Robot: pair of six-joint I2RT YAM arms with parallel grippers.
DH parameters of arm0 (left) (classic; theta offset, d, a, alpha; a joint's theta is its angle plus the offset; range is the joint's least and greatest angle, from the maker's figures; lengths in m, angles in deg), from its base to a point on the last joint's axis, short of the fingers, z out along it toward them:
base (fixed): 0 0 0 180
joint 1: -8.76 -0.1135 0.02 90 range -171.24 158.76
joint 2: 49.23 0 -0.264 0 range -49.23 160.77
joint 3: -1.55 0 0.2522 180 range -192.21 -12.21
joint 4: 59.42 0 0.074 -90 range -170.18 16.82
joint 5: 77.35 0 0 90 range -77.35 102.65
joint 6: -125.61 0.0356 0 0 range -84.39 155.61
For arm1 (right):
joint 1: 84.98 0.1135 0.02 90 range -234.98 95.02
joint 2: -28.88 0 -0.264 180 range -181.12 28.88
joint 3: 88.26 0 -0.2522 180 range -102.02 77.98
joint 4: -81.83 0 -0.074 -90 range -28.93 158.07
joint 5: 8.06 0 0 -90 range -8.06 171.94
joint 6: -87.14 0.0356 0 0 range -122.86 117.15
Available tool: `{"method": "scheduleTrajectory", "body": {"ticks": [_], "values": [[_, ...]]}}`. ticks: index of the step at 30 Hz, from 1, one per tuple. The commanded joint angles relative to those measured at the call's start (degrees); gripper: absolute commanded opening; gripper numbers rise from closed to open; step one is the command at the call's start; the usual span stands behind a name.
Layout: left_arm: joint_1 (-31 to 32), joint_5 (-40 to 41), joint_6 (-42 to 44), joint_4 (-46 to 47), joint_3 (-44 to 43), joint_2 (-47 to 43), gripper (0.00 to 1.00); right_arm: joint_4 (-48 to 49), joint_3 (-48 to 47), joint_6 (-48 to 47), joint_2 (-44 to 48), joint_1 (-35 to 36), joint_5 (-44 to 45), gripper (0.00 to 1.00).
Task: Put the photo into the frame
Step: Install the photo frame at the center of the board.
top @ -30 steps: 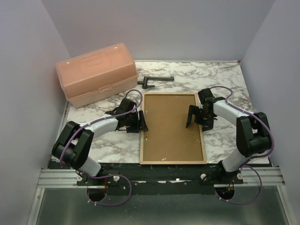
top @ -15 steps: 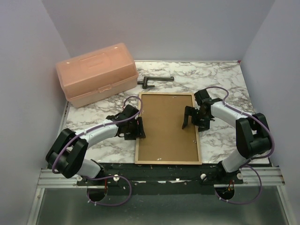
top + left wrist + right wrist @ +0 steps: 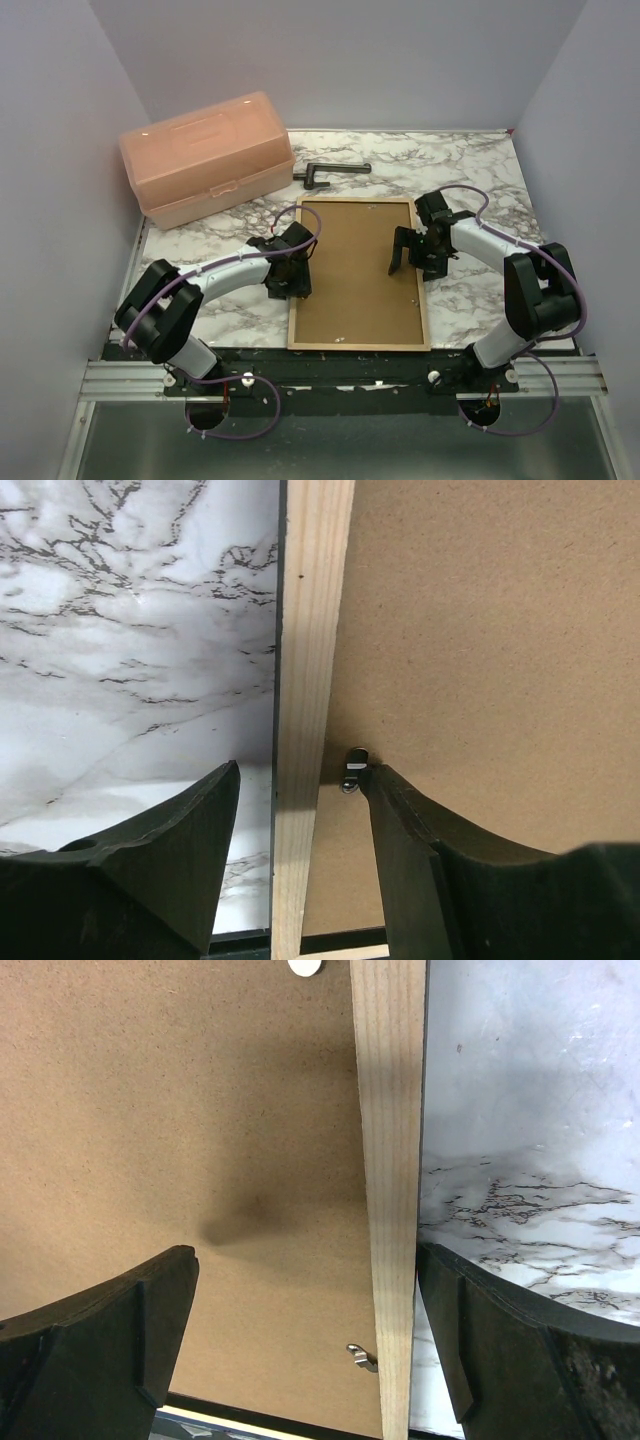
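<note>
- The frame [image 3: 358,346] lies flat on the marble table [image 3: 470,180] in front of both arm bases, tan wood side up, its long sides running away from the arms.
- A brown backing board [image 3: 355,280] fills the frame's opening and sits inside the wooden rails.
- The left gripper [image 3: 296,284] is at the frame's left rail, about midway along it. Its jaws are released and straddle the rail.
- In the left wrist view, one finger [image 3: 190,830] is over the marble outside the frame, with a strip of table showing between it and the rail. The other finger tip is on the board, touching a small metal tab [image 3: 352,772] at the rail's inner edge.
- The right gripper [image 3: 414,262] is at the frame's right rail, spread wide and holding nothing. One finger is over the board and the other is outside the rail, above the marble.
- A second metal tab [image 3: 362,1357] sits against the inner edge of the right rail.
- A pink plastic box [image 3: 207,155] stands beyond the frame's far left corner.
- A dark L-shaped tool [image 3: 330,170] lies just beyond the frame's far edge.
</note>
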Motion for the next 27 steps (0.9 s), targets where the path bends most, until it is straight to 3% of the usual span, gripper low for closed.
{"method": "scheduleTrajectory", "body": {"ticks": [1,9,15,27], "values": [[1.4,4.9,0.0,-4.1,0.0,3.9,0.55,2.6,2.8,0.0,-1.6,0.8,-4.1,1.0],[1.7,4.1,0.1,-2.9,-0.3,3.7,0.56,3.1,3.1,0.0,-2.1,0.8,-4.6,1.0],[1.7,3.1,0.6,-1.8,-0.5,3.9,0.68,3.3,3.3,-0.3,-2.2,0.8,-4.8,1.0],[1.4,2.4,1.4,0.1,0.5,1.7,0.65,3.4,3.1,-0.7,-2.9,0.8,-5.0,1.0]]}}
